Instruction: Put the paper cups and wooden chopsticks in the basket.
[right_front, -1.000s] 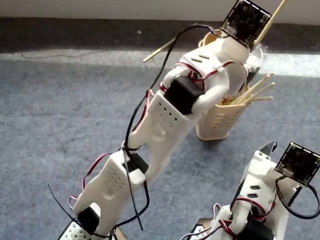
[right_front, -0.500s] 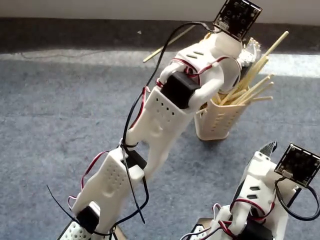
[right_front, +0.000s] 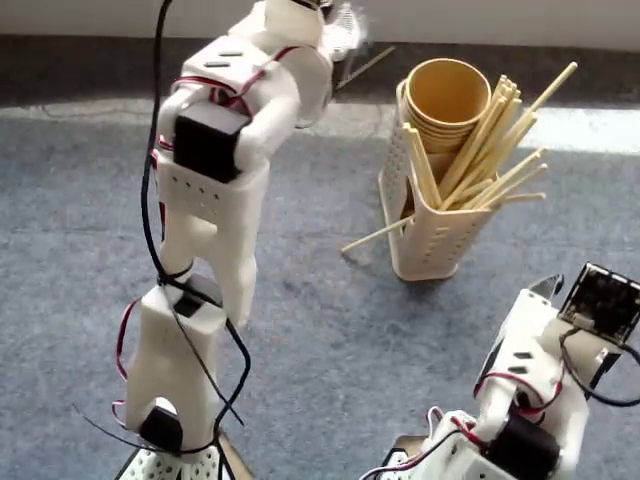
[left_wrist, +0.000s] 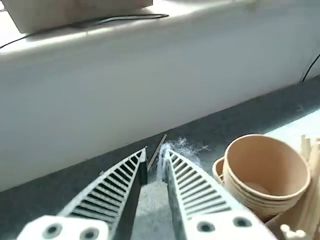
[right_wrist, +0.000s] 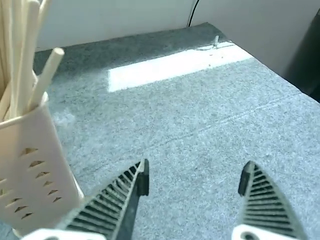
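A cream slotted basket stands on the grey carpet and holds stacked paper cups and several wooden chopsticks. One chopstick juts out low at the basket's side, down toward the carpet. Another chopstick lies on the dark strip by the wall. My left gripper hangs high, left of the basket. In the left wrist view the left gripper is open by a narrow gap and holds a white fluffy tuft, with the cups beside it. My right gripper is open wide over bare carpet, near the basket.
A white wall runs along the far edge of the carpet, with a dark strip at its foot. A bright patch of light falls on the carpet. Open carpet lies left of and in front of the basket.
My left arm has swung up and to the left, away from the basket. The chopstick it carried over the basket now stands in it, and the cups show. The right arm has barely moved.
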